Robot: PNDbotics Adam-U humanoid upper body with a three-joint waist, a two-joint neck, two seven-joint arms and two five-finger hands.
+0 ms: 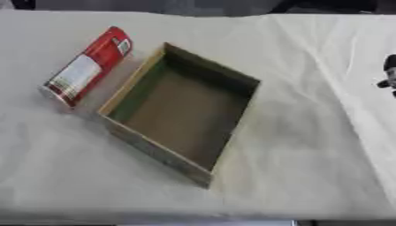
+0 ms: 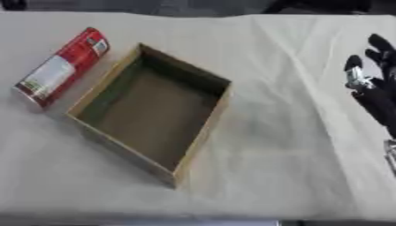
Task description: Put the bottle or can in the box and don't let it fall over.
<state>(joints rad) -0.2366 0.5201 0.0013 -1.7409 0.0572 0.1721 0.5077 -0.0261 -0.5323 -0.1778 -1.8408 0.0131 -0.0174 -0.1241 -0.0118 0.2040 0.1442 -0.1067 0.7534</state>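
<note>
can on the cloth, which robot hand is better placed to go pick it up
Only the right robot hand shows, open at the right edge. The can lies on its side left of the box, so the right would have to cross the box. The left side looks nearer, but that hand is out of view.

It looks like a staged test bench, more lab than home. A table (image 2: 294, 176) draped in a creased off-white cloth fills the view to the left of the robot's right hand (image 2: 377, 95). Beyond the hand, past the far edge, lies only a dark, indistinct strip of room.
</note>
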